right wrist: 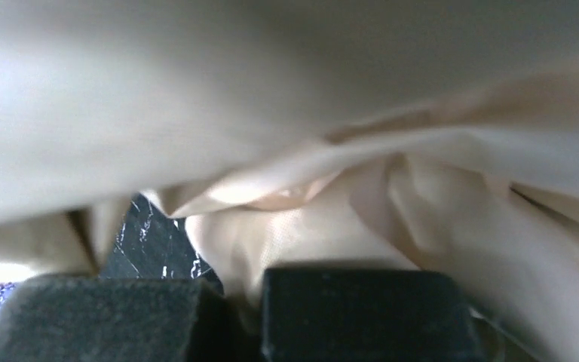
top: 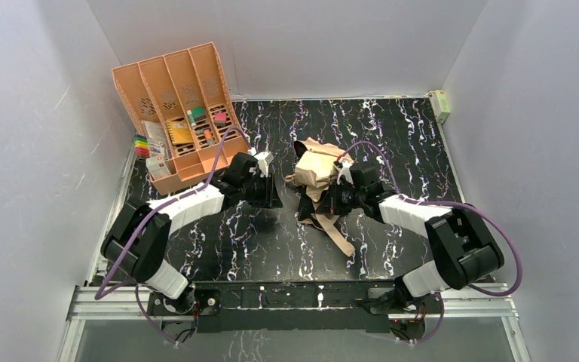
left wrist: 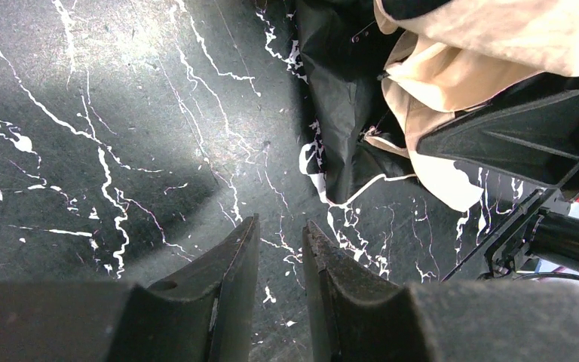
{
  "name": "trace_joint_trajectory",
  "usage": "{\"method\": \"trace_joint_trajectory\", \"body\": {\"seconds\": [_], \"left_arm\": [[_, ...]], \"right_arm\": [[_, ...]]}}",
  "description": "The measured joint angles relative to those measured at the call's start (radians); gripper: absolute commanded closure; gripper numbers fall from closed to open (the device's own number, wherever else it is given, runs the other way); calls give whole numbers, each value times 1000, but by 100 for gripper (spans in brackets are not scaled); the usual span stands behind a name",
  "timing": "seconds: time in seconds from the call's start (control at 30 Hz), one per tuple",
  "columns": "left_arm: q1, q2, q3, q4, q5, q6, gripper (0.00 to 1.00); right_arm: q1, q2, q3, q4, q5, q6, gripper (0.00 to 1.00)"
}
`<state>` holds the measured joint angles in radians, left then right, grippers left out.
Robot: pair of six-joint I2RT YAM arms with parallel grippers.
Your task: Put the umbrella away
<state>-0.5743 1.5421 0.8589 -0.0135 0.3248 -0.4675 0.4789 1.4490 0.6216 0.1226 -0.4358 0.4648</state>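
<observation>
Marbled table centre: umbrella lies loosely bunched, strap trailing, not yet wrapped or put away; right gripper pinched on its fabric, left gripper slightly apart, empty, beside it.

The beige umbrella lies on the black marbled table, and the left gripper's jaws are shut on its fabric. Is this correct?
No: the jaws of the right gripper are shut on the umbrella fabric, as the right wrist view shows. The left gripper holds nothing.
</observation>
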Motion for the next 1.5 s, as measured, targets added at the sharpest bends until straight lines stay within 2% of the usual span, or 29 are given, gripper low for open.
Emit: {"method": "trace_joint_trajectory", "body": {"seconds": [0.3, 0.53, 0.63, 0.8, 0.87, 0.9, 1.17, 1.37, 1.5], "left_arm": [[0, -12, 0, -14, -3, 3, 73], [0, -45, 0, -19, -3, 3, 69], [0, -66, -4, -17, -1, -2, 68], [-5, -82, -14, -8, 21, -32, 65], [-14, -82, -14, -3, 23, -39, 64], [-40, -82, -14, 5, 23, -43, 64], [-114, -49, -13, 17, 11, -51, 60], [-130, -41, -13, 39, -3, -65, 56], [-130, -32, -12, 55, -8, -71, 55]], "right_arm": [[64, 85, 37, 84, 14, 62, 100], [97, 105, 91, 68, 45, 64, 100], [98, 32, 79, 2, 71, 71, 100], [98, -199, 56, -200, 92, 83, 100], [98, -267, 56, -303, 87, 85, 100], [98, -324, 51, -430, 84, 92, 100], [98, -375, 34, -749, 68, 139, 100], [98, -360, 29, -864, 40, 137, 100], [98, -360, 29, -925, 44, 129, 88]]}}
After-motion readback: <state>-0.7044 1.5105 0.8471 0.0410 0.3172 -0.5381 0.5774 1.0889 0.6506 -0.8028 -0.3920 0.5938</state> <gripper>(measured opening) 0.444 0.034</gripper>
